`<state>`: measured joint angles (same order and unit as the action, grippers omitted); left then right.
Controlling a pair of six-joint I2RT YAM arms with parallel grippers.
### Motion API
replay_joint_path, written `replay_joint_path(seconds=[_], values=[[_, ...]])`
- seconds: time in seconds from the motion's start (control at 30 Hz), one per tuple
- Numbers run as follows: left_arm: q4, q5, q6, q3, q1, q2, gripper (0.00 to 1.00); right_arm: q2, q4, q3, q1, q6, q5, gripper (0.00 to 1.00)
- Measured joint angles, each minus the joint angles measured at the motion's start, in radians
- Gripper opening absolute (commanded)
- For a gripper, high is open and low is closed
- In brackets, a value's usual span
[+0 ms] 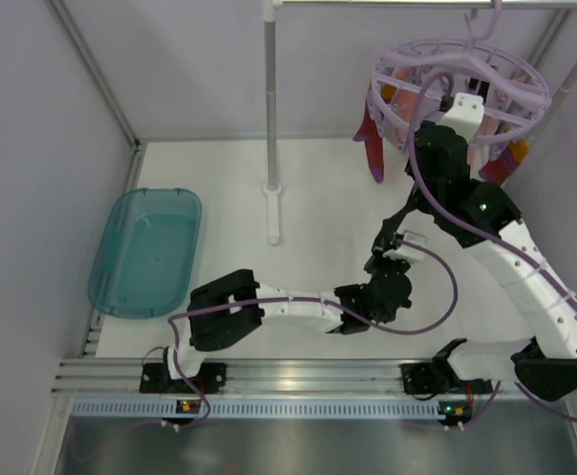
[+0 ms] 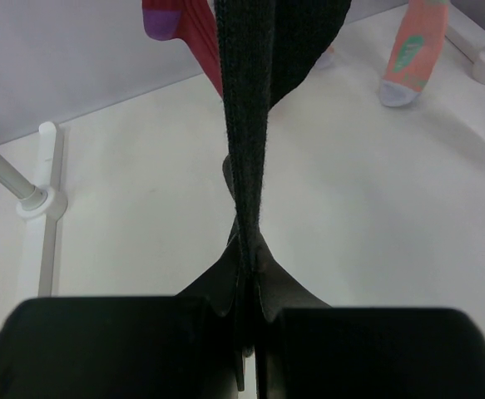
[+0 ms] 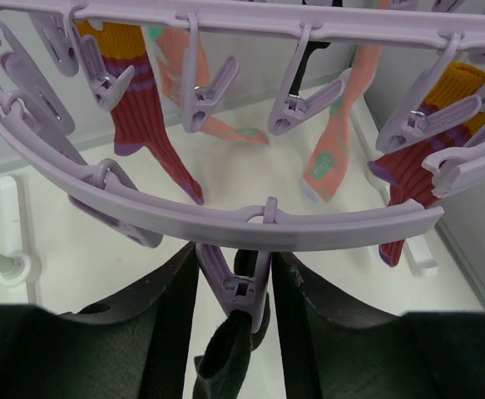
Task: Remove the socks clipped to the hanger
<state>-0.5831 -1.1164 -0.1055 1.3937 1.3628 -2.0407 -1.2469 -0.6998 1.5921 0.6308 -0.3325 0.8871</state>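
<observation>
Right wrist: right gripper (image 3: 234, 274) straddles peg (image 3: 235, 291) on black sock (image 3: 224, 366), pinch unclear; left gripper (image 2: 246, 291) clamps black sock. Next: squeeze peg, pull down.

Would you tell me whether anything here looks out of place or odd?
Only the black sock: it stretches taut and twisted from its peg into the shut left gripper. Nothing looks spilled or broken.

jaws astride lilac peg (image 3: 235, 291), blk sock (image 3: 224, 366) clipped
</observation>
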Motion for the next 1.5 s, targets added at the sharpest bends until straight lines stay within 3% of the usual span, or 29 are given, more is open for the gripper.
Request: replay_joint_path(seconds=[0.23,0.37,0.87,1.27,1.4,1.43,1.5], values=[[0.0,0.0,0.0,0.0,0.0,0.0,0.0,0.0,-0.004,0.0,0.006,0.0,0.026,0.51],[0.0,0.0,0.0,0.0,0.0,0.0,0.0,0.0,-0.004,0.0,0.008,0.0,0.029,0.51],[0.0,-0.001,0.0,0.0,0.0,0.0,0.0,0.0,-0.004,0.0,0.008,0.0,0.028,0.39],[0.0,-0.004,0.0,0.0,0.0,0.0,0.0,0.0,-0.003,0.0,0.008,0.011,0.033,0.36],[0.0,-0.004,0.0,0.0,0.0,0.0,0.0,0.0,0.003,0.0,0.008,0.022,0.036,0.28],[0.0,-0.004,0.0,0.0,0.0,0.0,0.0,0.0,0.003,0.0,0.008,0.027,0.037,0.22],[0.0,-0.005,0.0,0.0,0.0,0.0,0.0,0.0,0.005,0.0,0.008,0.038,0.038,0.0]])
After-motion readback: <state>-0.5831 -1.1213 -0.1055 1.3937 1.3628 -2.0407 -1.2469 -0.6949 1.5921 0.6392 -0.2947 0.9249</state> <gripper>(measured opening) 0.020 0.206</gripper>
